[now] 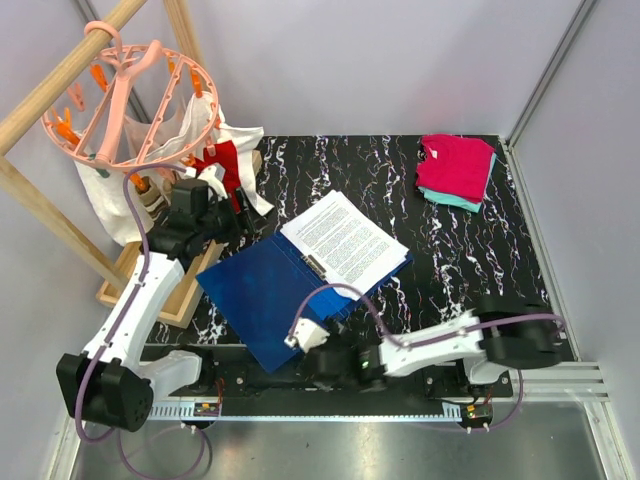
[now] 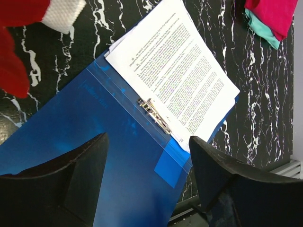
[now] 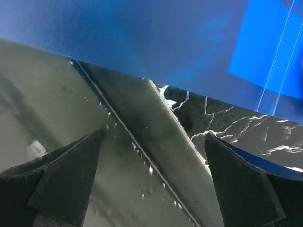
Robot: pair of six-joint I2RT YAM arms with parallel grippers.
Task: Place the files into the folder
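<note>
The blue folder (image 1: pixel 255 290) lies open on the black marbled table, and its left flap fills much of the left wrist view (image 2: pixel 94 146). The files (image 1: pixel 345 238), white printed sheets, rest on its right half with a metal clip (image 1: pixel 313 265) at their edge; the left wrist view shows the sheets (image 2: pixel 175 71) and the clip (image 2: pixel 154 116) too. My left gripper (image 1: pixel 215 222) hovers open over the folder's back-left side, nothing between its fingers (image 2: pixel 71 179). My right gripper (image 1: pixel 303 338) is open and empty at the folder's near edge (image 3: pixel 142 38).
A wooden drying rack (image 1: pixel 60 200) with a pink peg hanger (image 1: pixel 130 95) and hanging cloths stands at the back left, close to my left arm. Folded pink and teal clothes (image 1: pixel 457 170) lie at the back right. A metal rail (image 1: pixel 400 405) runs along the near edge.
</note>
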